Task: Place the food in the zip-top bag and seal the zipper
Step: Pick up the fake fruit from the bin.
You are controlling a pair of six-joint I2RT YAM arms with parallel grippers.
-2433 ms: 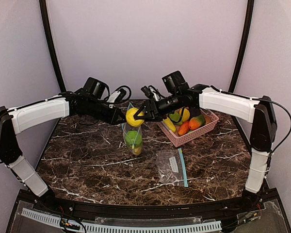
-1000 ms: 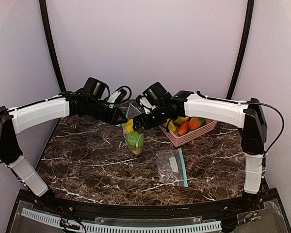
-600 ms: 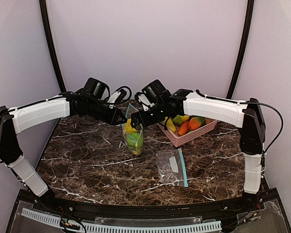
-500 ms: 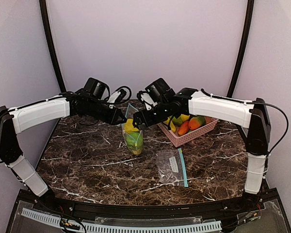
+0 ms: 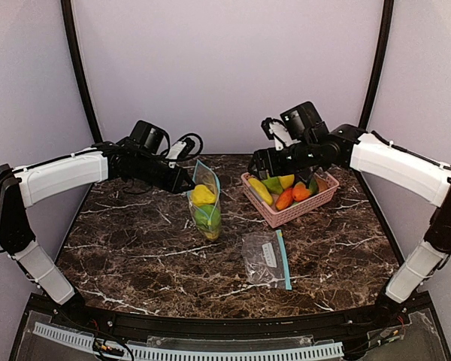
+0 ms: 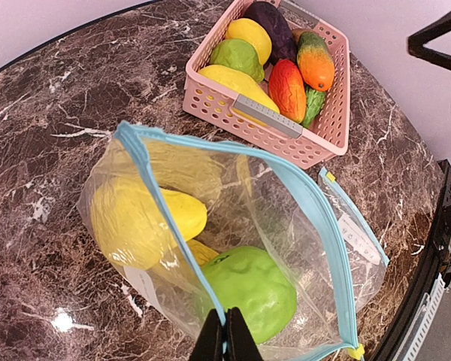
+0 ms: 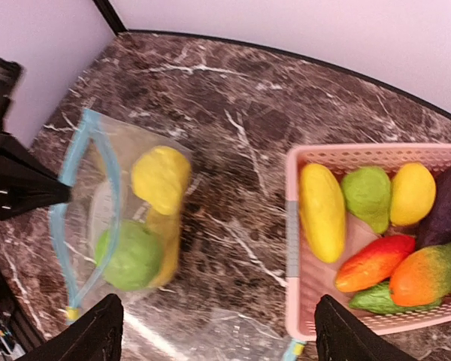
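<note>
- The left claw [image 6: 225,335] was pinched together on the blue zipper rim of the zip-top bag [image 6: 308,241], at the bottom edge of the left wrist view.
- In the overhead view that claw met the bag's upper left corner.
- The bag stood upright on the bench [image 5: 135,248], left of centre in the overhead view, with its mouth gaping.
- Inside it, a yellow fruit [image 6: 139,222] lay uppermost and a green fruit [image 6: 248,289] lay lower down. Another yellow piece showed between them, mostly hidden.
- The right claw [image 7: 218,301] stood wide apart with nothing between its fingers [image 7: 98,338], which showed in the lower corners of the right wrist view.
- Seen from overhead, the right claw hung above the left end of the pink basket [image 7: 289,248], clear of the bag.
- The basket sat on the bench right of centre, near the bag but apart from it.
- The basket held seven pieces:
  - a long yellow piece [image 7: 322,210] at its left end;
  - a green piece [image 7: 367,195];
  - a round yellow piece [image 7: 411,192];
  - a dark purple piece [image 7: 445,207] at the right edge of the frame;
  - an orange-red piece [image 7: 372,263];
  - an orange-and-green piece [image 7: 428,271];
  - a small dark green piece [image 7: 376,299].
- A spare bag [image 5: 263,258] lay flat on the bench below the basket, toward the bottom centre of the overhead view, with a blue strip along its right edge.
</note>
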